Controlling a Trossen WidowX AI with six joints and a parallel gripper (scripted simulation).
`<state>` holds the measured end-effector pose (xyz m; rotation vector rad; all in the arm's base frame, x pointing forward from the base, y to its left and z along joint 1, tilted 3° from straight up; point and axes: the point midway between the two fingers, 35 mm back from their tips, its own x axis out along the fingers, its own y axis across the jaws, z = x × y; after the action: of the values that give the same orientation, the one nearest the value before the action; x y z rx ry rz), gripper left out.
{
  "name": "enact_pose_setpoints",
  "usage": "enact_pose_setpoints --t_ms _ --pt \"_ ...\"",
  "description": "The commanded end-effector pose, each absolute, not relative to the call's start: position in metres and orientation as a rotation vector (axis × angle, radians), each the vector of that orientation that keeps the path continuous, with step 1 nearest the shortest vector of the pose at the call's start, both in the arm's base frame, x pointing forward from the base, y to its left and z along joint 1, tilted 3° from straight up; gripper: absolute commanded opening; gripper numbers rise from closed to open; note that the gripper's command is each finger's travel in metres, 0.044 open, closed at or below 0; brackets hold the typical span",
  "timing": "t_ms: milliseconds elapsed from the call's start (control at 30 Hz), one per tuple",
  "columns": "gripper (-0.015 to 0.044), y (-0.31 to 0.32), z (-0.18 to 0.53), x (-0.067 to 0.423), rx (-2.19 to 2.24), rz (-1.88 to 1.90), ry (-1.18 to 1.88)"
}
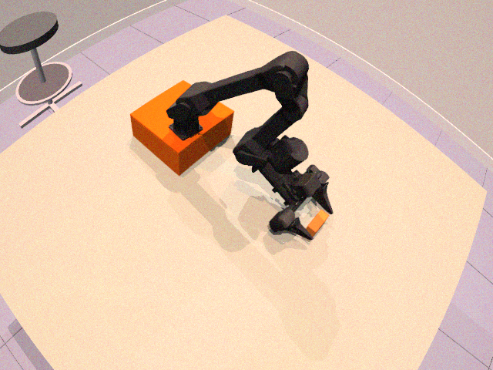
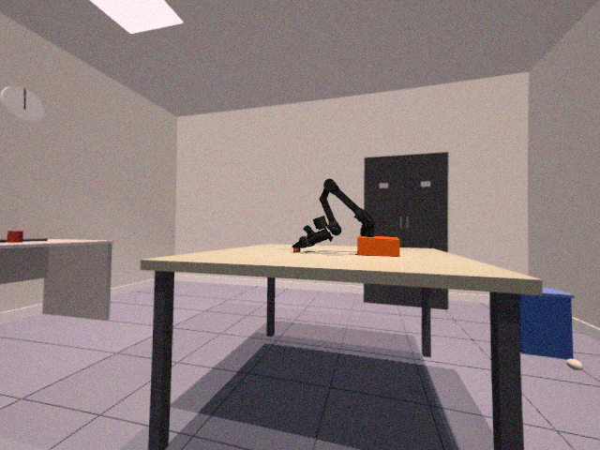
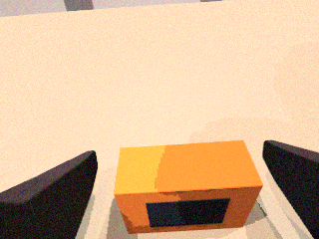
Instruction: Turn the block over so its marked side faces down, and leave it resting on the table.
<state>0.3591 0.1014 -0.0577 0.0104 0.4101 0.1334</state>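
Observation:
A small orange block rests on the beige table. Its dark blue marked side is a side face turned toward the wrist camera; a plain orange face is on top. My gripper is low over the table and open wide. Its two dark fingers stand on either side of the block, apart from it.
The arm stands on a large orange base box behind the block. A stool stands on the floor beyond the table's far left corner. A side desk and a blue box stand off the table.

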Motion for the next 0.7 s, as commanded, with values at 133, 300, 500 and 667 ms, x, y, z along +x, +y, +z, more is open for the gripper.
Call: enact_pose_setpoints --t_ms 133,300,500,667 --pt "0.0440 0.101 -0.057 0.359 0.007 0.131 0.406" --pt "0.0440 0.105 -0.056 0.365 -0.004 0.140 0.450" --pt "0.0440 0.109 -0.043 0.377 -0.025 0.145 0.656" --pt "0.0440 0.105 -0.017 0.367 -0.032 0.140 0.833"
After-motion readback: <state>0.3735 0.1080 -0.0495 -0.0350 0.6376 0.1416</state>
